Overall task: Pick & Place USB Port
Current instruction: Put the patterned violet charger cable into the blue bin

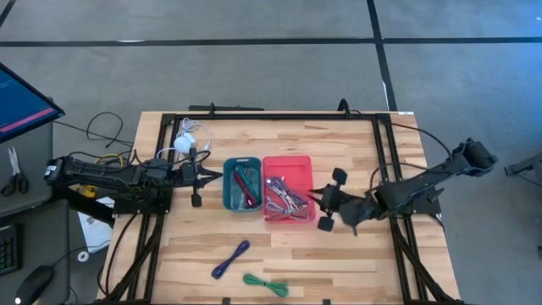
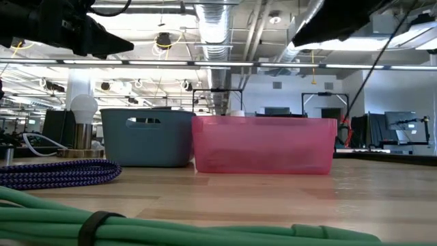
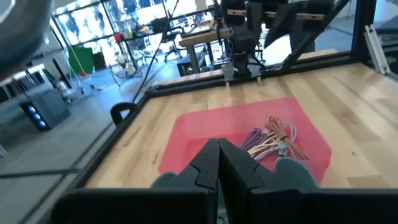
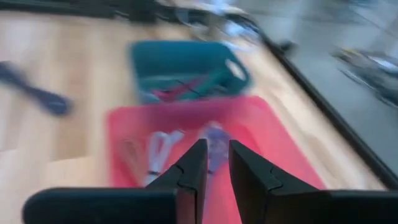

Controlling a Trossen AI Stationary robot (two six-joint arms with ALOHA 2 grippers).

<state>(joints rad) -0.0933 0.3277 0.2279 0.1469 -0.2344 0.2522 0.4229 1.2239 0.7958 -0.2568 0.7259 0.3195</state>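
A teal bin and a red bin stand side by side mid-table, each holding bundled cables. A purple coiled cable and a green coiled cable lie on the wood near the near edge. My left gripper hovers just left of the teal bin, pointing right; its fingers are shut and empty. My right gripper hovers at the red bin's right rim, pointing left. In its wrist view a narrow gap shows between the fingers, with nothing in it.
A white bulb with a cord lies near the table's far-left corner. Black frame rails run along the table's sides. In the low view the green cable and the purple cable lie in front of the bins.
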